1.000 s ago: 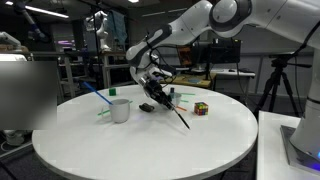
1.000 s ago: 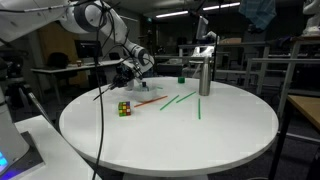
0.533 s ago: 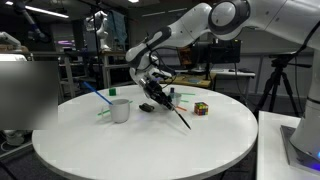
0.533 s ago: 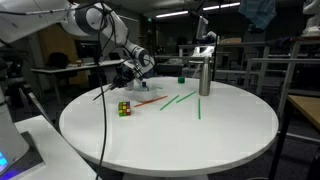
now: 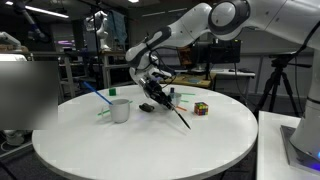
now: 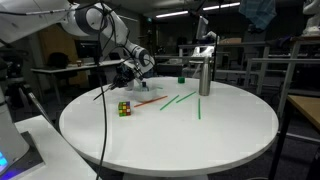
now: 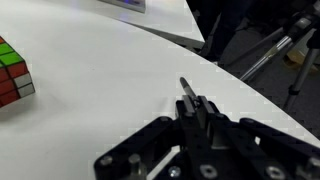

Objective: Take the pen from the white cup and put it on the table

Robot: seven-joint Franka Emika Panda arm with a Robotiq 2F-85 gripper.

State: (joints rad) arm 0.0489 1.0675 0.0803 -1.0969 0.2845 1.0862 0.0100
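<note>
My gripper (image 5: 153, 88) is shut on the black pen (image 5: 176, 114) and holds it tilted over the round white table (image 5: 150, 150). The pen's lower end is close to the tabletop, below the gripper. In the wrist view the jaws (image 7: 195, 108) are closed around the pen (image 7: 185, 88), whose end sticks out above the table (image 7: 90, 110). The white cup (image 5: 121, 110) stands to the left of the gripper, apart from it. The gripper also shows in an exterior view (image 6: 133, 68), over the table's far left part (image 6: 170, 140).
A Rubik's cube (image 5: 201, 108) lies near the pen's lower end and shows in other views too (image 6: 124, 108) (image 7: 10, 70). Green sticks (image 6: 180, 100) and an orange stick (image 6: 150, 102) lie on the table. A metal cylinder (image 6: 204, 75) stands at the back. A light-blue stick (image 5: 97, 93) is in the cup.
</note>
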